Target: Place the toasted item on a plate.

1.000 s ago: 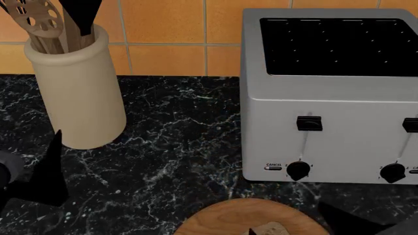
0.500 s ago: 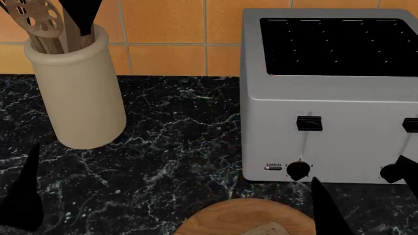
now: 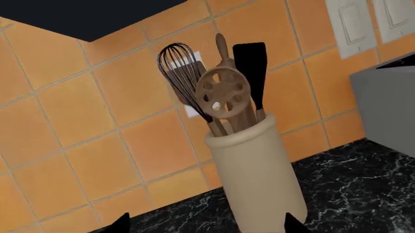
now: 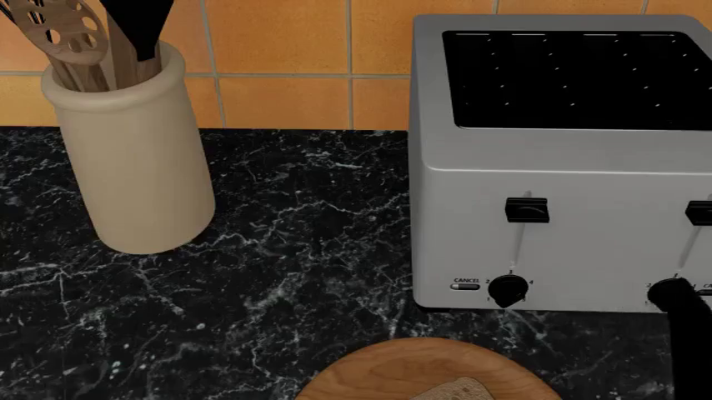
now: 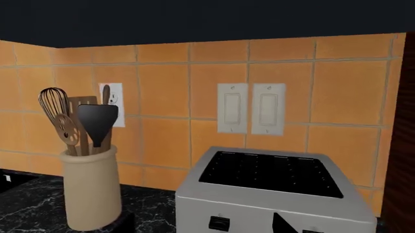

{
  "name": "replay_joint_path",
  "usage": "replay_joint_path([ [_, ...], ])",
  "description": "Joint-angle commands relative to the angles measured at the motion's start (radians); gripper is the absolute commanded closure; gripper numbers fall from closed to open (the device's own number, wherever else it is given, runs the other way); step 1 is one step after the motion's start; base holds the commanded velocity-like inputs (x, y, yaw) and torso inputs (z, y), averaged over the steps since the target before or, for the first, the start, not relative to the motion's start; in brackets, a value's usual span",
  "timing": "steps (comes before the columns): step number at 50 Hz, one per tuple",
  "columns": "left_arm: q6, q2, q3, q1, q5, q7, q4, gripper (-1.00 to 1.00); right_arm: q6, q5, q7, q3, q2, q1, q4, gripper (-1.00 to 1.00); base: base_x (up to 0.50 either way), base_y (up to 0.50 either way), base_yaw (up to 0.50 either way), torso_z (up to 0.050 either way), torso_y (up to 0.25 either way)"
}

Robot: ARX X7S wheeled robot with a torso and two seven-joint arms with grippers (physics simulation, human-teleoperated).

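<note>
The toasted item lay on the plate at the desk's near edge, neither claw's spread discernible, so a careless arm sweep risked knocking it off.

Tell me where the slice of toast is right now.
In the head view, the toast lies on the wooden plate at the bottom edge, in front of the toaster, partly cut off by the frame.

Black marbled counter carried 1 cream utensil crock, 1 silver toaster, 1 wooden plate
</note>
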Motion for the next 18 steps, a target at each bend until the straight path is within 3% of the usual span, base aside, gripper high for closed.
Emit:
replay_joint_path([
  [1, 0.338, -0.334, -0.195, 0.39, -0.199, -0.282, 0.031, -1.0, 0.024, 0.186, 0.09, 0.266, 0.074, -0.069, 0.042, -1.0, 0.0, 0.0, 0.0, 0.0, 0.0],
  [3, 0.425, -0.387, -0.303, 0.558, -0.2, -0.322, 0.032, -1.0, 0.034, 0.214, 0.107, 0.309, 0.087, -0.08, 0.058, -1.0, 0.0, 0.0, 0.0, 0.0, 0.0],
  [6, 0.502, -0.402, -0.461, 0.77, -0.182, -0.332, 0.032, -1.0, 0.045, 0.244, 0.127, 0.357, 0.102, -0.091, 0.077, -1.0, 0.0, 0.0, 0.0, 0.0, 0.0],
  [18, 0.433, -0.101, -0.654, 0.778, -0.086, -0.005, 0.032, -1.0, 0.061, 0.316, 0.186, 0.477, 0.152, -0.118, 0.133, -1.0, 0.0, 0.0, 0.0, 0.0, 0.0],
])
